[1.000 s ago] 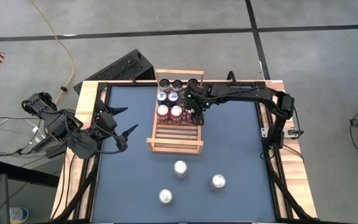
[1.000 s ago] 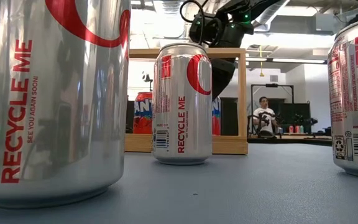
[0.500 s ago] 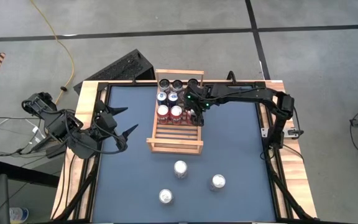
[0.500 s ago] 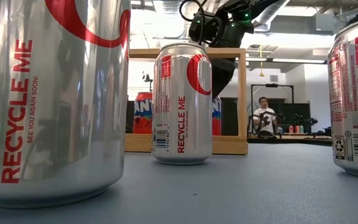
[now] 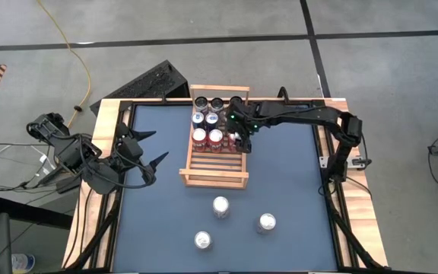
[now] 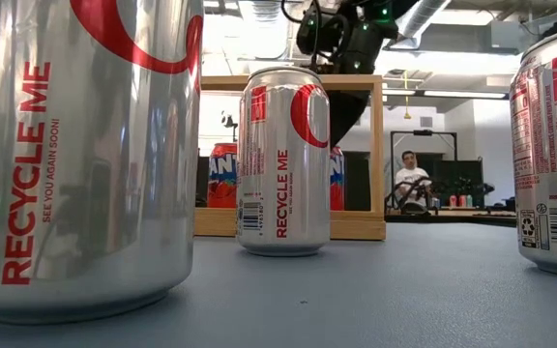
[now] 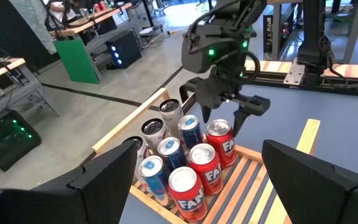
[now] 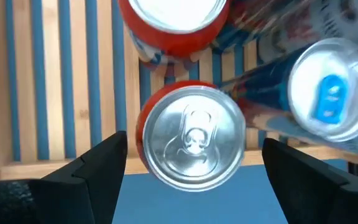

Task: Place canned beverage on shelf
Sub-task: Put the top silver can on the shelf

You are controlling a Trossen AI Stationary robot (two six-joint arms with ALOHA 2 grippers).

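The shelf (image 5: 214, 148) lay on the dark blue worktop (image 5: 287, 190) with its long axis running near to far and a raised rail at each short end. Its far half held upright cans in rows; the near half showed bare slats.

The red can (image 8: 193, 136) at the right end of the nearest filled row stood upright on the slats by the shelf's right edge, its long axis vertical and its pull-tab top facing straight up. The right gripper (image 7: 225, 117) hung directly above it, pointing down, with its fingers (image 8: 303, 174) spread wide on either side of the can and apparently clear of it, so the can was released.

The left wrist view showed that gripper from the side, above the red cans and blue cans (image 7: 188, 130); the high view hid that can under the arm. The low view, looking across the worktop, was filled mostly by three silver cans standing apart on the near part of the worktop, the middle one (image 6: 282, 159) in front of the shelf's near rail, with a seated person (image 6: 411, 181) far behind.

The left gripper (image 5: 149, 150) waited open near the worktop's left edge, well apart from the shelf.
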